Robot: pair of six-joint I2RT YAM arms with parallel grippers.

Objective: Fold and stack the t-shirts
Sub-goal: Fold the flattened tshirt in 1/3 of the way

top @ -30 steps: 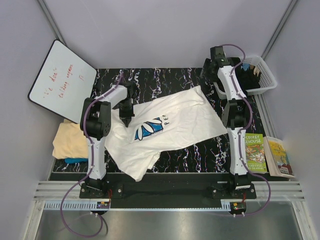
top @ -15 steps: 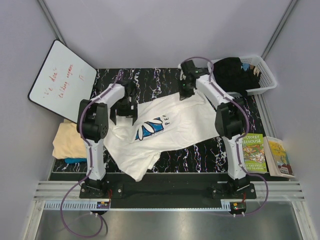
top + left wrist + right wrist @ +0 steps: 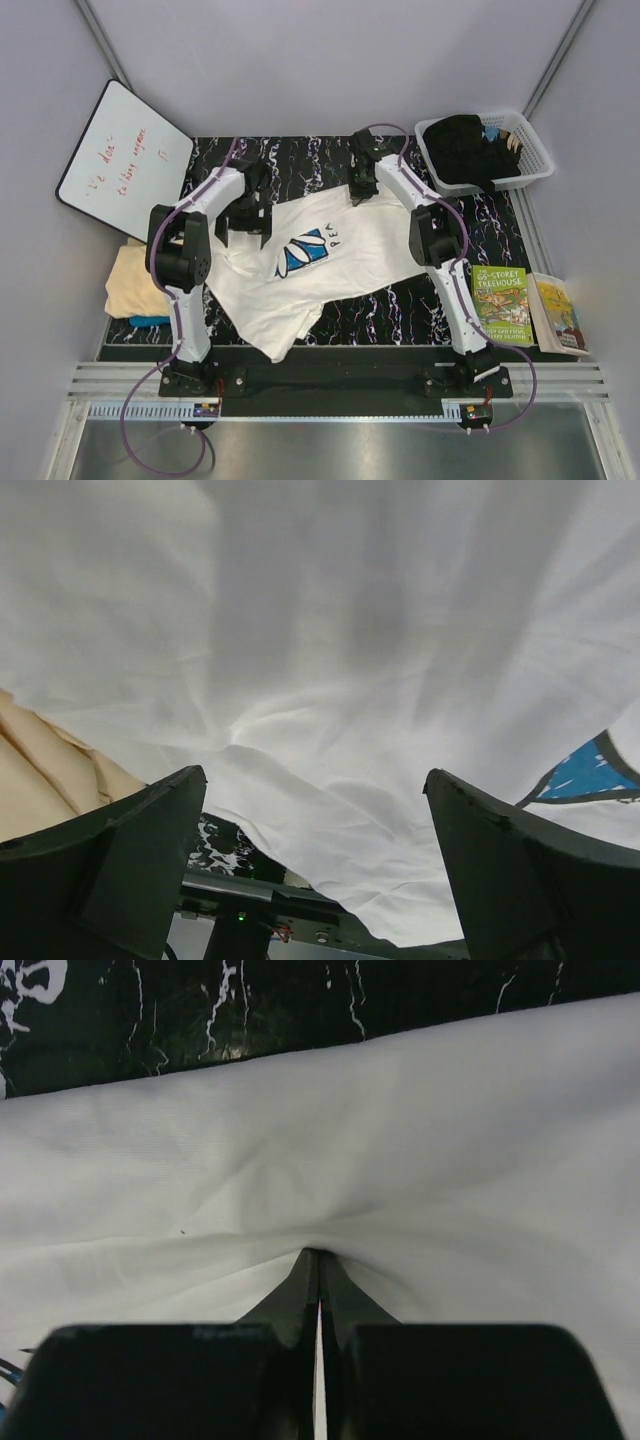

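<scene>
A large white t-shirt [image 3: 365, 250] with a blue daisy print [image 3: 302, 256] lies spread and rumpled on the black marbled table [image 3: 300, 160]. My left gripper [image 3: 245, 215] hovers over its left shoulder area with the fingers wide open and nothing between them; the left wrist view shows white cloth [image 3: 330, 660] below the gripper [image 3: 312, 780]. My right gripper [image 3: 358, 195] is at the shirt's far edge, shut on a pinch of white cloth [image 3: 330, 1160] that puckers at the tips [image 3: 320, 1255]. A pale peach shirt [image 3: 135, 280] lies on a teal-blue one [image 3: 150, 321] at the left.
A whiteboard [image 3: 125, 160] leans at the back left. A white basket [image 3: 535, 160] with dark clothes stands at the back right. Two books [image 3: 497, 305] lie at the right edge. A metal rail [image 3: 330, 378] runs along the front.
My right arm swung from the basket to the shirt's far edge and shut on the cloth. My left gripper opened and let go of the shirt, shifting slightly back.
</scene>
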